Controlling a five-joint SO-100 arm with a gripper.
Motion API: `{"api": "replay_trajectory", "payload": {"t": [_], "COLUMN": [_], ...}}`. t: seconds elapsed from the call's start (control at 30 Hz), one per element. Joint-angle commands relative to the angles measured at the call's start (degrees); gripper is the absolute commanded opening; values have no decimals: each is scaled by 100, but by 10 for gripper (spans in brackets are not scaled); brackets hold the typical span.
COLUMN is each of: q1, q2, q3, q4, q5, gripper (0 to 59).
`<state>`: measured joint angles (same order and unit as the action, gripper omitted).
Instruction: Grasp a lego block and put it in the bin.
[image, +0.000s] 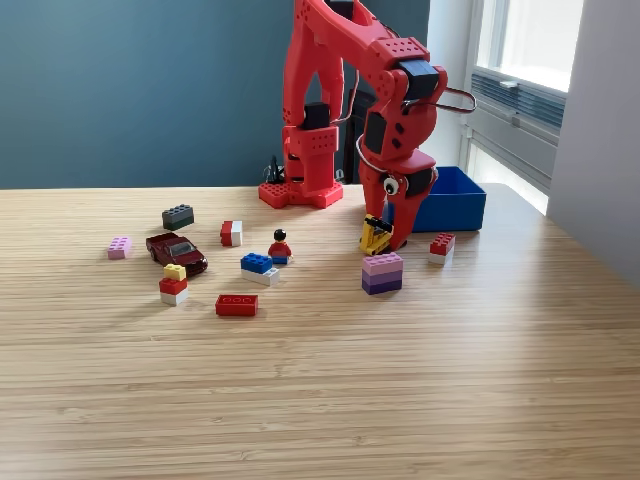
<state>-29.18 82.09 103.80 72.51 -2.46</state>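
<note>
Wooden table (320, 380), gripper (378, 240) seemingly clasping yellow block (374, 236)

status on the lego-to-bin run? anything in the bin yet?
Done: nothing confirmed; the blue bin shows no block from this angle, though its floor is mostly hidden. In hand: the gripper is down at table level, closed around a yellow block. Left: lift it, carry it to the bin, release. Other blocks remain on the table.

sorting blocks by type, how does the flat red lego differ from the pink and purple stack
The flat red lego is one colour; the pink and purple stack shows a pink layer over purple. The red lego is low and single-layered; the stack stands taller. The red lego lies further toward the exterior view's left, the stack nearer the bin. Both rest on the table.
</note>
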Motion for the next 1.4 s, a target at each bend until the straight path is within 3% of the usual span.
{"api": "replay_trajectory", "payload": {"t": [0.03,0.2,0.37,0.53,0.97,1.23,1.4], "q1": [35,70,70,-44,-1969,-3568,-4087], "q2": [158,167,193,202,1151,1187,1151], "q3": [-176,-1037,-2540,-3489,-2637,-2320,-2065], "q4": [132,1002,2030,2593,2716,2769,2769], "q5": [141,176,202,220,914,1362,1248], "gripper": [1,1,1,1,1,1,1]}}
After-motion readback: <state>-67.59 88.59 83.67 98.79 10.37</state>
